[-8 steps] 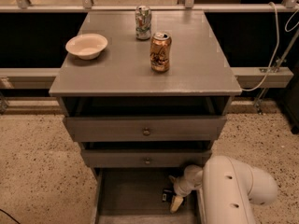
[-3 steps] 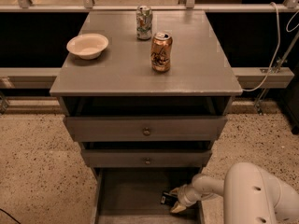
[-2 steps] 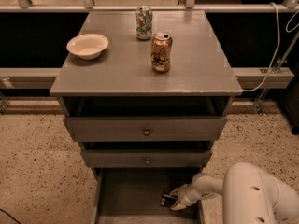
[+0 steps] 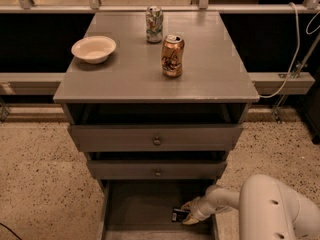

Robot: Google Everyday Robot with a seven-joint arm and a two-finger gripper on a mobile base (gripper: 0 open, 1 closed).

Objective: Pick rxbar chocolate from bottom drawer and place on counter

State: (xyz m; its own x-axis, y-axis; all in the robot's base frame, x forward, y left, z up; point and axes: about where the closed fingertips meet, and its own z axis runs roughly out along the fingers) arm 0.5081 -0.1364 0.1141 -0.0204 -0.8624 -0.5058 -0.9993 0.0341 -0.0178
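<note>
The bottom drawer (image 4: 145, 204) is pulled open below the two knobbed drawers. The rxbar chocolate (image 4: 179, 215), a small black wrapper, lies at the drawer's right side near the front. My gripper (image 4: 188, 215) reaches in from the right, low in the drawer, its tips right at the bar. The white arm (image 4: 270, 209) fills the lower right corner. The counter (image 4: 150, 79) is the grey cabinet top above.
On the counter stand a copper-coloured can (image 4: 172, 55), a patterned can (image 4: 154, 24) and a cream bowl (image 4: 93, 49). A white cable (image 4: 295, 49) hangs at right. Speckled floor surrounds the cabinet.
The gripper has shifted a little in the drawer, at about the same height. The black bar stays at its tips.
</note>
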